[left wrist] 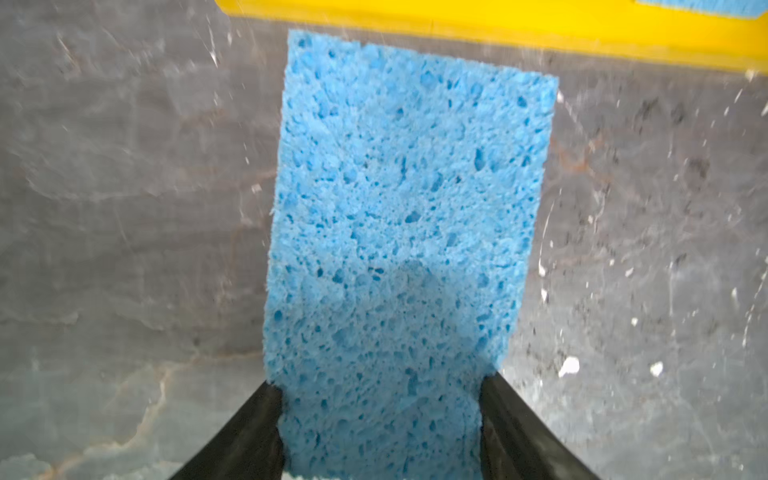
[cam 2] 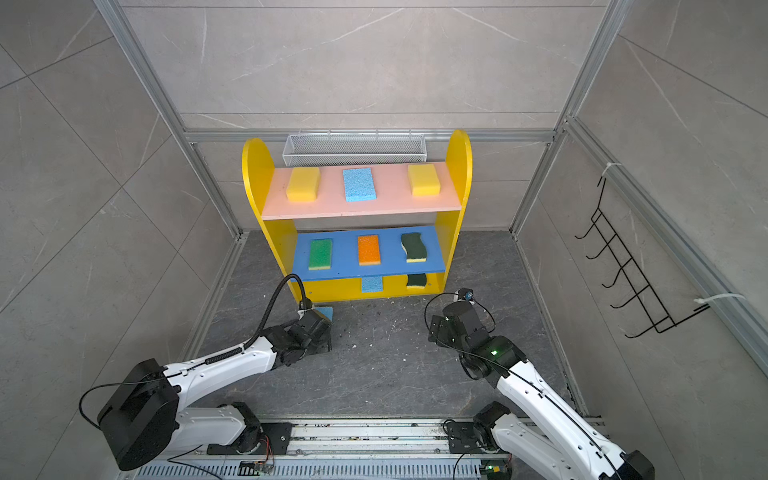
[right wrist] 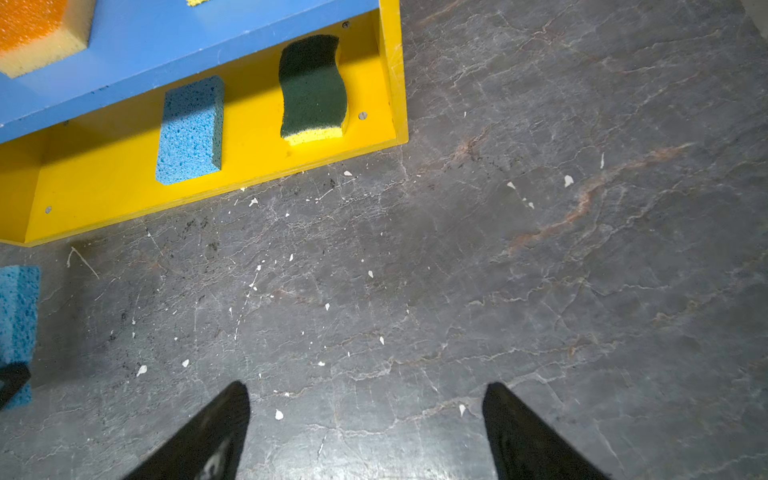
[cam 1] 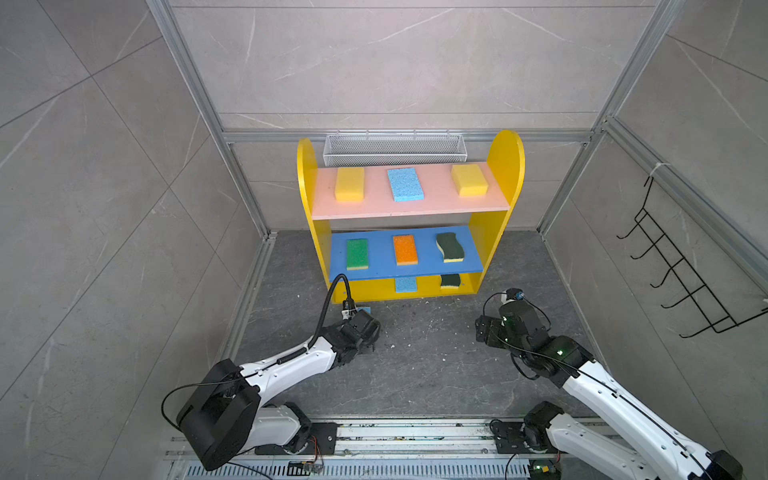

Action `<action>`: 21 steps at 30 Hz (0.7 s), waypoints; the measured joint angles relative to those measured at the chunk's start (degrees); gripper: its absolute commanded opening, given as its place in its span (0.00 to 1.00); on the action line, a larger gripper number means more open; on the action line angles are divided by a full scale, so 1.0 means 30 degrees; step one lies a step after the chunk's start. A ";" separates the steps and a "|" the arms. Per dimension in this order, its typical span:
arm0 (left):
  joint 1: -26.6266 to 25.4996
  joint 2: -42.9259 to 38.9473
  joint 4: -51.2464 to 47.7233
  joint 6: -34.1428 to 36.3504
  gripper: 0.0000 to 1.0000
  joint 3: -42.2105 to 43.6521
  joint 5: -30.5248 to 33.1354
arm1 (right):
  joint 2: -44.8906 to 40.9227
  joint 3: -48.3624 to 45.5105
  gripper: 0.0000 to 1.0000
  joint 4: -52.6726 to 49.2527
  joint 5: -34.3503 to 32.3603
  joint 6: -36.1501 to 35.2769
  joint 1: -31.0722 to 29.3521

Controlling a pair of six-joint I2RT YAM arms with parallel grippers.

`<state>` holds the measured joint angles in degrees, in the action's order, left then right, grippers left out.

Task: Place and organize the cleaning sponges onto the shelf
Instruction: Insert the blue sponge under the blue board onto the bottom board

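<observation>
Just short of the shelf, my left gripper clamps the blue sponge, long axis pointing shelfward; right gripper gapes, empty.

In both top views the left gripper hides nearly all of the held light blue sponge; only a corner shows, at 7 o'clock from the shelf. The blue middle board covers the far parts of the bottom light blue sponge and the bottom wavy sponge. In the left wrist view the floor is blurred and the held light blue sponge runs off the frame. The right wrist view's edge cuts the orange sponge
</observation>
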<state>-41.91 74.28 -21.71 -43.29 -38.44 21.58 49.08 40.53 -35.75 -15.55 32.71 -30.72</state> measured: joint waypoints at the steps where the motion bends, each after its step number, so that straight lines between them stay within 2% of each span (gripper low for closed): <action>1: 0.0197 0.0058 0.0124 0.0204 0.68 -0.0007 0.0007 | 0.0080 -0.0066 0.89 0.0058 0.0000 0.0000 0.0000; 13: 0.1064 0.1100 0.3694 0.1756 0.69 -0.0131 0.1814 | 0.1224 -0.0284 0.89 0.1005 0.0138 -0.0248 0.0000; 21: 0.1894 0.2929 0.5421 0.2572 0.69 -0.0940 0.1967 | 0.1545 -0.0284 0.89 0.1676 0.0350 -0.0313 0.0000</action>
<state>-36.23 83.07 -5.45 -35.57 -41.25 27.49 53.71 39.68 -30.72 -14.50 31.77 -30.72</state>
